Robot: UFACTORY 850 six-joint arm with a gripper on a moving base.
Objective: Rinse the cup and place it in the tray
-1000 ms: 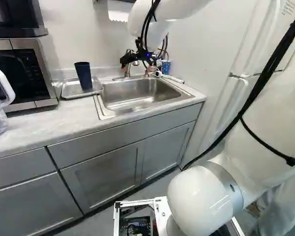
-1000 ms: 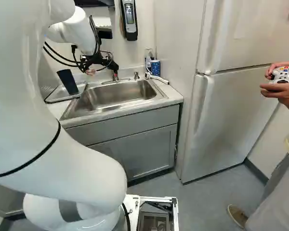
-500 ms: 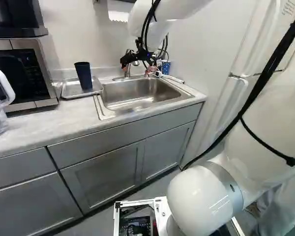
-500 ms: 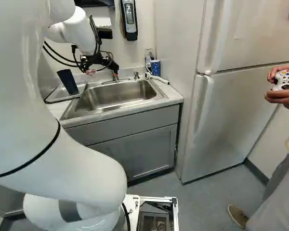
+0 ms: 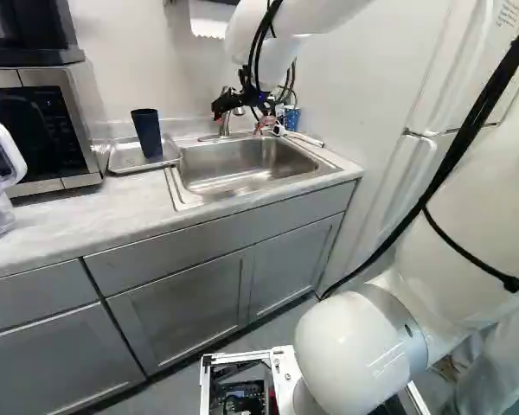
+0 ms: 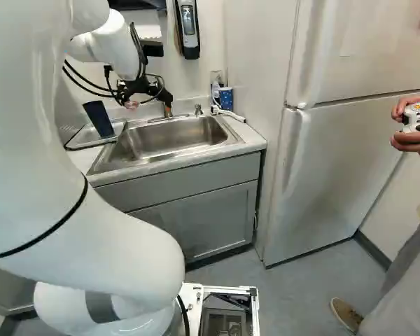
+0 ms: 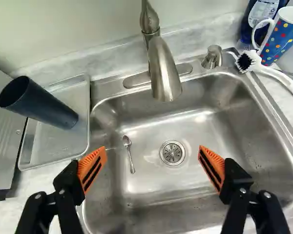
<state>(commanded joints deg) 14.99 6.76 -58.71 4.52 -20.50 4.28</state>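
Navy cup [image 7: 41,103]: stands mouth-up in the silvery tray [image 7: 45,150], beside the sink [image 7: 156,117].
Hand [image 7: 152,150]: released, its orange-padded fingers parted wide over the basin, grasping nothing.
Hazard: a low sideways sweep by those spread fingers could strike the faucet [image 7: 165,73] or topple the tall, narrow cup.
Tabletop [image 5: 95,207]: pale and marbled, above gray cabinets [image 5: 182,303].
Room: white refrigerator [image 6: 336,161] on one side of the sink, microwave [image 5: 48,130] past the tray on the other.

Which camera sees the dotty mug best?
The wrist view: there the dotty mug looks biggest and its coloured dots are clear. Both base views show it only as a small blue mug near the far corner of the sink.
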